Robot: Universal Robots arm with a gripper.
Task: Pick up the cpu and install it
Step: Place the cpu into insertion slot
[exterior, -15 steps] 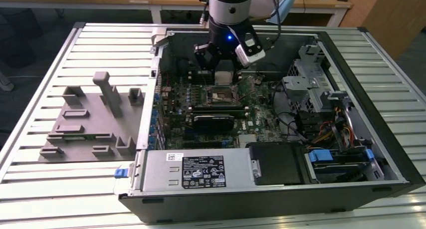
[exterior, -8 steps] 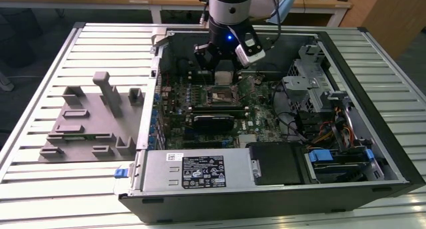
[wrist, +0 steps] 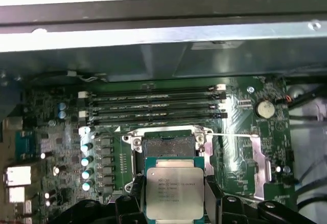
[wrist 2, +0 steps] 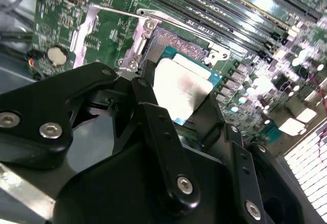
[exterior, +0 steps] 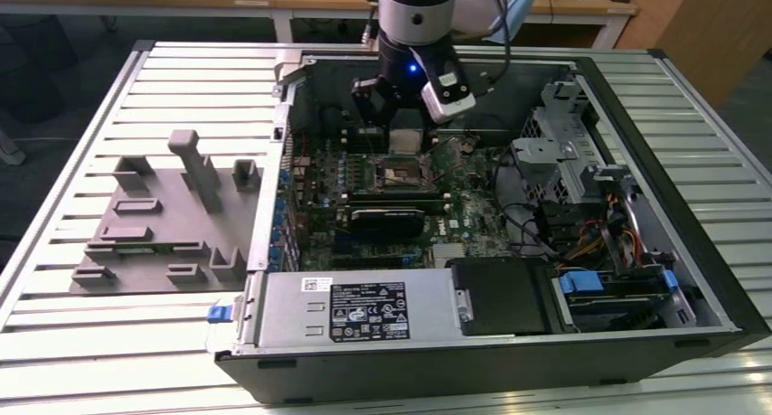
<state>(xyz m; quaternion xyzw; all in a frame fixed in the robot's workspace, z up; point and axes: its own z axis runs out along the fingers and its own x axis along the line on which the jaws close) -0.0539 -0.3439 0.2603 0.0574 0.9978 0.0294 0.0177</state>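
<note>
Hanging in the hand point(exterior: 404, 144) with its shiny metal top turned upward, the chip point(wrist: 174, 192) is held over the green board point(wrist: 61, 142). It sits just short of the open socket point(wrist: 168, 144), whose dark bed lies bare. The chip is close to square, so no long axis can be told. In the first wrist view its edges are seen lined up with the socket's frame, and the lines of print on its lid run parallel to the memory slots point(wrist: 153, 104) beyond the socket.

A round coin battery point(wrist: 265, 109) and a metal plate point(wrist: 260, 162) folded open beside the socket are also shown in the first wrist view. In the second wrist view the chip is seen from behind the hand's black links, with a pale green edge around the bright lid. The wider scene is given by the exterior view: the arm point(exterior: 417, 17) is lowered into an open computer case point(exterior: 483, 379) lying on a slatted table point(exterior: 72, 343). Grey holder blocks point(exterior: 157, 225) lie on the table to the exterior view's left of the case.

The hand's two fingers point(wrist: 211, 196) are drawn in against opposite edges of the chip, and the chip is clamped between them.
</note>
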